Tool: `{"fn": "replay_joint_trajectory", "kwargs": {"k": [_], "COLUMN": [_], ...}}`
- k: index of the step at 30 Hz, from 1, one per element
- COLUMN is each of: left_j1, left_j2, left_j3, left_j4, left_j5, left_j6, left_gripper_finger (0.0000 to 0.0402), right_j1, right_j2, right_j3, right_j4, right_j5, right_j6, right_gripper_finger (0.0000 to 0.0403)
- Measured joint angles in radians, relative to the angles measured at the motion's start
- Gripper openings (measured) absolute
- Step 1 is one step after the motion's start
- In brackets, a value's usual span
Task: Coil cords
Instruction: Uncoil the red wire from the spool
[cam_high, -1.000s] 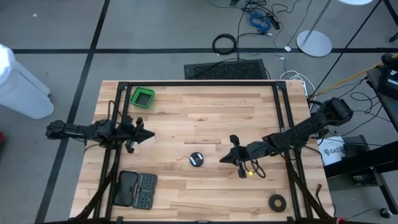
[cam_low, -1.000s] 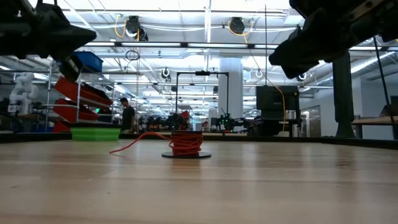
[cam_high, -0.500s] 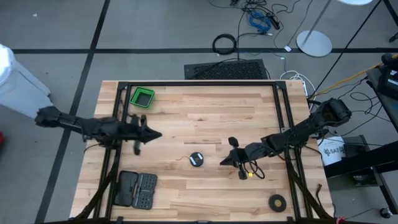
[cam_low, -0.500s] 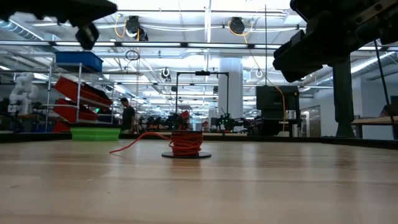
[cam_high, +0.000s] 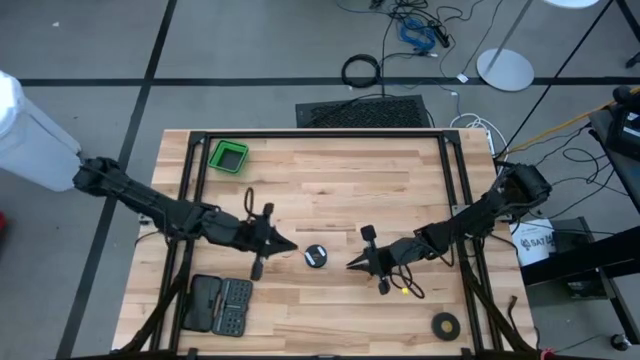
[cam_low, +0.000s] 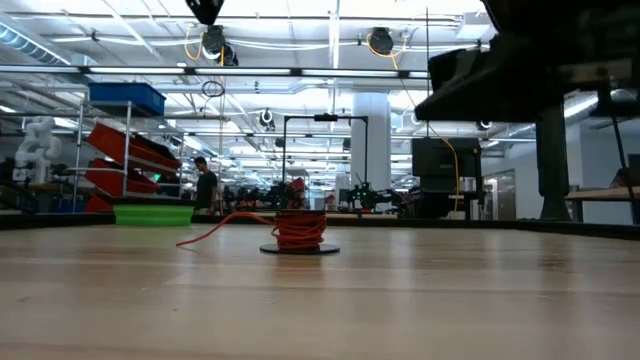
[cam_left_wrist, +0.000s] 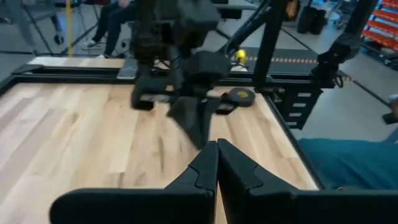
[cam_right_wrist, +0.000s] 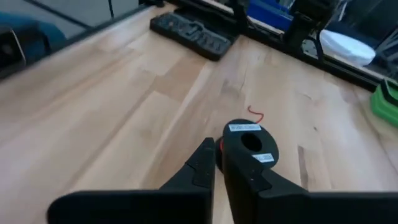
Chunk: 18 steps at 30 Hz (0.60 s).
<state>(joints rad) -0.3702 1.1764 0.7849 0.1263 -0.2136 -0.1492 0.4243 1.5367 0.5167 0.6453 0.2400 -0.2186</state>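
Between both end effectors — cord (cam_high: 316, 257) | left end effector (cam_high: 291, 246) closed | right end effector (cam_high: 350, 265) slightly open, opening

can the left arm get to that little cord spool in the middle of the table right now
Probably yes. The left tool sits just beside the cord spool, with only the cord's loose tail between them. The right tool waits on the spool's other side, not across the path.

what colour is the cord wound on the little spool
Red-orange, wound on the spool with a loose tail trailing off; the low view shows it best.
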Motion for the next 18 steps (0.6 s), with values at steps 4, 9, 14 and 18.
{"fn": "replay_joint_trajectory", "kwargs": {"k": [4,9,14,18], "left_j1": [-0.019,-0.038,-0.038,-0.038], "left_j2": [0.048,0.117,0.168,0.179], "left_j3": [0.010,0.010,0.010,0.010], "left_j4": [0.000,-0.006,-0.004,-0.006], "left_j5": [0.003,0.007,0.007,0.007], "left_j6": [-0.045,-0.157,-0.151,-0.157], "left_gripper_finger": [0.0013,0.0013,0.0013,0.0013], "right_j1": [-0.014,-0.038,-0.050,-0.054], "right_j2": [0.052,0.119,0.202,0.264], "right_j3": [0.000,0.011,0.080,0.156], "right_j4": [0.012,0.040,0.039,0.019], "right_j5": [0.001,0.005,-0.004,0.021], "right_j6": [-0.084,-0.222,-0.363,-0.427], "right_gripper_finger": [0.0046,0.0074,0.0097,0.0115]}}
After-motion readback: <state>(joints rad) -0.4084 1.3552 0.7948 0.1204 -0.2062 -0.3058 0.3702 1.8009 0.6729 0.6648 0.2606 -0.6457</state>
